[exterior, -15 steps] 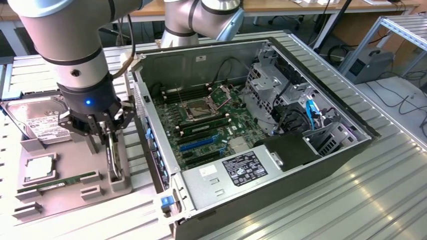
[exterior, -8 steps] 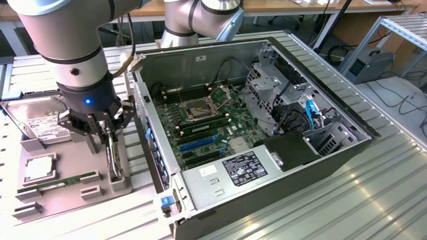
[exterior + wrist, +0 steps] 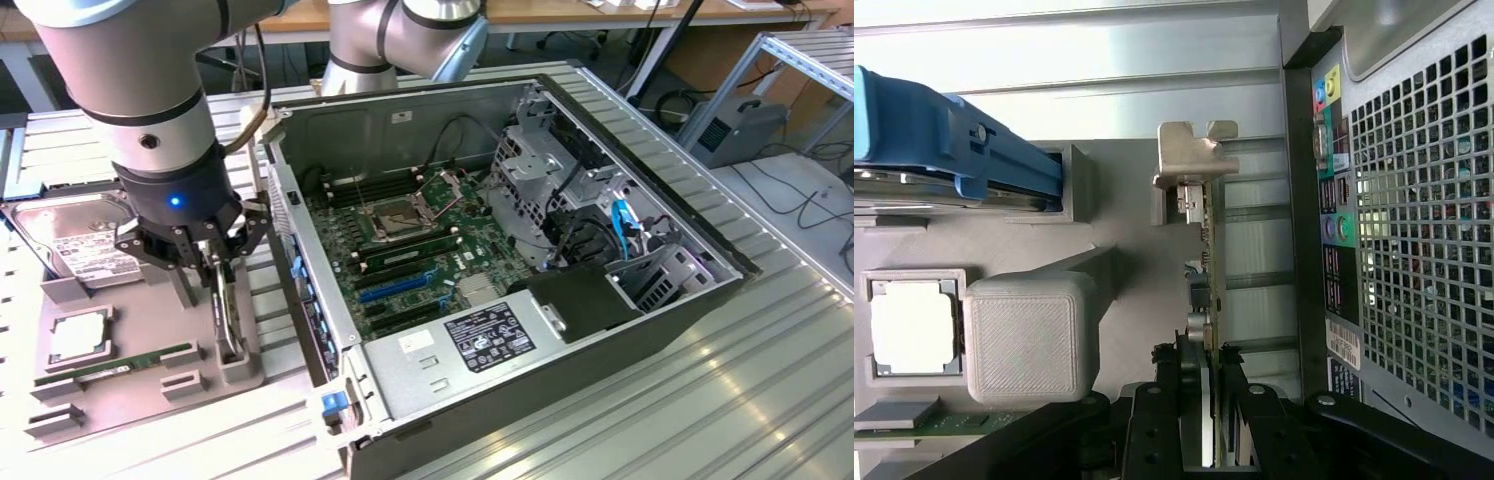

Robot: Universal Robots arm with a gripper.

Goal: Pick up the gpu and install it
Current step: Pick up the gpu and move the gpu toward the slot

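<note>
Your gpu (image 3: 1206,275), a flat green circuit card with a silver metal end bracket, standing on edge in the grey plastic holder tray (image 3: 134,310), just beside the open black computer case (image 3: 400,130), your black gripper (image 3: 218,272) directly over it, jaws pinching the card's upper edge from both sides.

One gpu (image 3: 231,320), one drive (image 3: 78,245) (labelled), one case (image 3: 387,125).
</note>
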